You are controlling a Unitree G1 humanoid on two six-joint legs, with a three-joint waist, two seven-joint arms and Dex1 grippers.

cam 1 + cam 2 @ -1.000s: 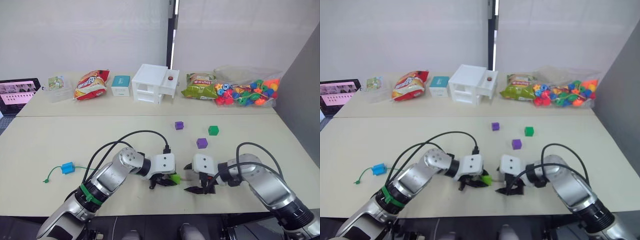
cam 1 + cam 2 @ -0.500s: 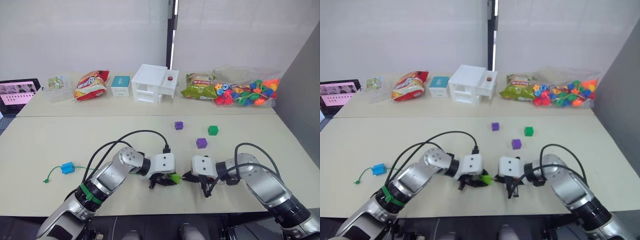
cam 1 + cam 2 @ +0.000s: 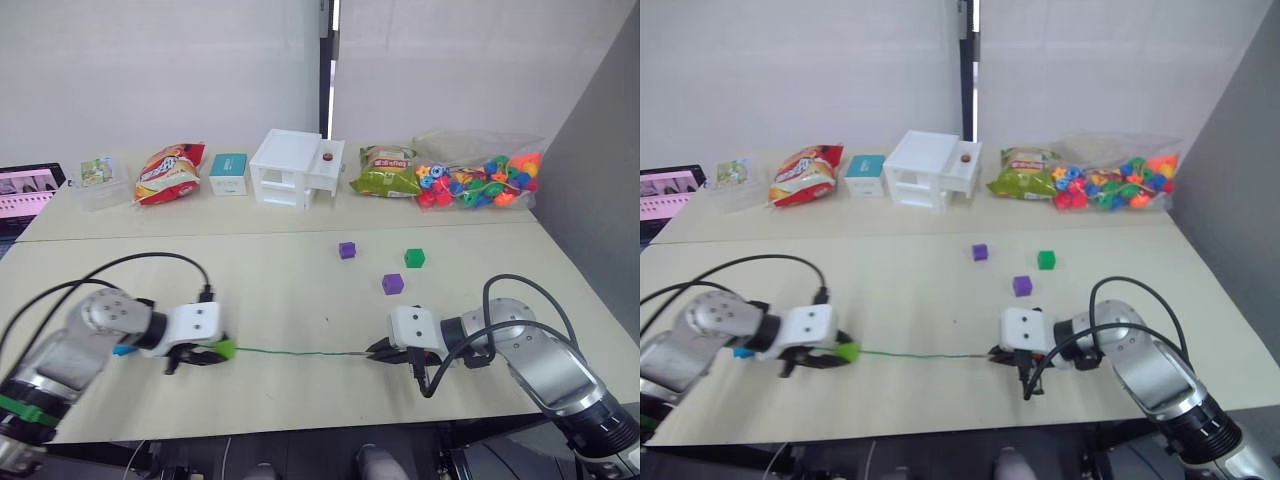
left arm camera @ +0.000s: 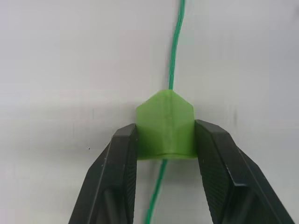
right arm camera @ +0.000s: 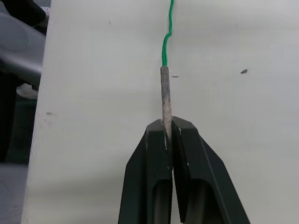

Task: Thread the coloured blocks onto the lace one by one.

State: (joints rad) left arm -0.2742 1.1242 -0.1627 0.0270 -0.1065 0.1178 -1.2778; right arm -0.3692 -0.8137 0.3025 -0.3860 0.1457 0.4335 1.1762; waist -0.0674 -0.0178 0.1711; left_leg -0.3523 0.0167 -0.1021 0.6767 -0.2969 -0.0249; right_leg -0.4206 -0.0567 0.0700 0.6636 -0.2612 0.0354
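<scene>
Taut lace (image 3: 290, 352) bars front strip — behind, bare tabletop (image 3: 270, 290).

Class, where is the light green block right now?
The light green block sits on the robot's left side of the near table, clamped in the left gripper, with the lace running through it.

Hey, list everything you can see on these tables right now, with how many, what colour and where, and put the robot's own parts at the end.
Light green cube bead: one, on the near table, threaded on the lace, held by the left gripper.
Thin green lace: one, stretched between the two grippers.
Blue cube bead: one, partly hidden beside the left arm.
Purple cube beads: two, right of centre.
Dark green cube bead: one, near the purple ones.
White drawer box: one, far table, centre.
Red snack bag: one, far left.
Green snack bag: one, far right.
Clear bag of bright round beads: one, far right.
Teal and white box: one, beside the red bag.
Left gripper: shut on the bead.
Right gripper: shut on the lace's stiff tip.
</scene>
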